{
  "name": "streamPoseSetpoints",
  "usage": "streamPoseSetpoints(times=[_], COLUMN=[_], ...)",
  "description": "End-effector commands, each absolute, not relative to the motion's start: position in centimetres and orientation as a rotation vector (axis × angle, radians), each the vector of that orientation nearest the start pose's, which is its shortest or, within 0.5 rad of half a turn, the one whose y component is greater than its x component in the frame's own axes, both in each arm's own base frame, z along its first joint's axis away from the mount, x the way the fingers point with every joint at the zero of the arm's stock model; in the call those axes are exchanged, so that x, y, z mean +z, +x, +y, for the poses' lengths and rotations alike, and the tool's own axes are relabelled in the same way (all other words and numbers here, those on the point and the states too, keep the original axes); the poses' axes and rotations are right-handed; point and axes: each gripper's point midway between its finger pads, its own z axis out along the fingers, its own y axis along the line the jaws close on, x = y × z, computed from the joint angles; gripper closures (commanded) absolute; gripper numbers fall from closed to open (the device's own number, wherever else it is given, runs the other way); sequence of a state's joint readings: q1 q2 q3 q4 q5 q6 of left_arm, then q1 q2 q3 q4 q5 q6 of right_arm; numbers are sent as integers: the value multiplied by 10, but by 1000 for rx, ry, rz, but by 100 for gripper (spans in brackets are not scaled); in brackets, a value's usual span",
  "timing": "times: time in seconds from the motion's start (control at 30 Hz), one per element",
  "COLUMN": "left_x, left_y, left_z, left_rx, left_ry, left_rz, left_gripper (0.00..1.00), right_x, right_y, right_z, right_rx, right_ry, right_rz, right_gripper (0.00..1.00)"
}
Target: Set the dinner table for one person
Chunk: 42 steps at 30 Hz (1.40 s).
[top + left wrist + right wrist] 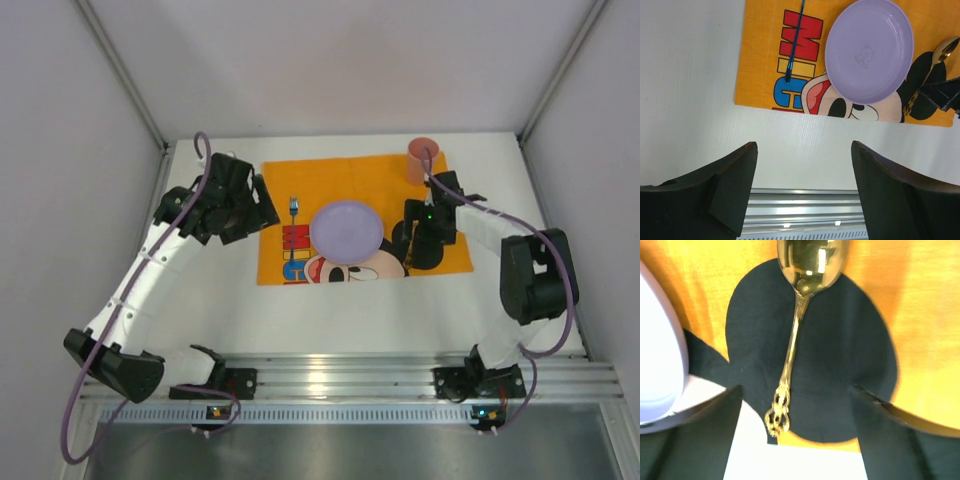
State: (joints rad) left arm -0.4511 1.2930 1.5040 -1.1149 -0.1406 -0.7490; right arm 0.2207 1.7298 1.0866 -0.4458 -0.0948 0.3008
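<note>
The white dinner table (400,310) carries an orange Mickey Mouse placemat (330,180). On the mat lie a purple plate (346,230), a blue fork (293,208) to its left and a gold spoon (795,335) to its right, on the black ear print. My right gripper (796,387) hovers open just over the spoon's ornate handle, a finger on each side, not touching it. The spoon is partly hidden under that gripper (420,248) in the top view. My left gripper (804,145) is open and empty, above bare table left of the mat (262,208).
A pink cup (421,160) stands at the mat's far right corner, just behind my right arm. A ribbed aluminium rail (350,375) runs along the near edge. Grey walls close in the table on the left, back and right.
</note>
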Motion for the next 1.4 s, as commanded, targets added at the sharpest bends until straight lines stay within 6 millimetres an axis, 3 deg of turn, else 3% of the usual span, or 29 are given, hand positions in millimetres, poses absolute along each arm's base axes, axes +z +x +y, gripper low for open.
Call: streamPoseSetpoints(times=[0.0, 0.07, 0.2, 0.23, 0.3, 0.43, 0.47, 0.5, 0.53, 0.57, 0.6, 0.63, 0.67, 0.73, 0.8, 0.9, 1.0, 1.37], left_x=[270, 267, 267, 266, 262, 252, 254, 254, 258, 264, 276, 284, 303, 301, 293, 287, 286, 271], left_y=[271, 272, 279, 283, 285, 292, 295, 297, 299, 302, 298, 302, 312, 306, 302, 294, 284, 273], left_z=[-128, -127, -132, -134, -134, -143, -145, -145, -141, -138, -128, -108, -105, -94, -85, -71, -63, -54], left_rx=[-327, -321, -345, -345, -329, -340, -350, -348, -336, -325, -303, -215, -244, -237, -260, -295, -342, -225], left_ry=[-452, -437, -395, -380, -375, -295, -276, -266, -255, -266, -301, -396, -420, -355, -397, -482, -513, -418], left_rz=[2417, 2420, 2399, 2392, 2400, 2431, 2416, 2405, 2379, 2340, 2286, 2202, 2088, 1979, 1882, 1737, 1641, 1726], left_gripper=[18, 15, 13, 12, 2, 2, 2, 2, 2, 2, 2, 2, 2, 2, 2, 7, 5, 4], right_x=[105, 143, 217, 244, 268, 311, 312, 296, 308, 305, 284, 287, 270, 262, 253, 254, 257, 259], right_y=[376, 373, 362, 352, 337, 292, 283, 275, 257, 248, 239, 226, 219, 205, 198, 193, 193, 188], right_z=[106, 107, 116, 119, 128, 114, 111, 108, 103, 102, 104, 102, 103, 100, 98, 95, 90, 93], right_rx=[236, 243, 307, 337, 360, 390, 408, 415, 469, 494, 531, 565, 577, 599, 599, 594, 560, 570], right_ry=[55, 39, -23, -51, -94, 3, 28, 60, 95, 107, 128, 135, 139, 152, 160, 163, 165, 129], right_rz=[2522, 2440, 2275, 2200, 2130, 1973, 1954, 1967, 1901, 1884, 1912, 1876, 1906, 1921, 1946, 1941, 1946, 1957], right_gripper=[9, 0, 0, 0, 0, 0, 0, 0, 0, 0, 0, 0, 0, 0, 0, 0, 0, 0])
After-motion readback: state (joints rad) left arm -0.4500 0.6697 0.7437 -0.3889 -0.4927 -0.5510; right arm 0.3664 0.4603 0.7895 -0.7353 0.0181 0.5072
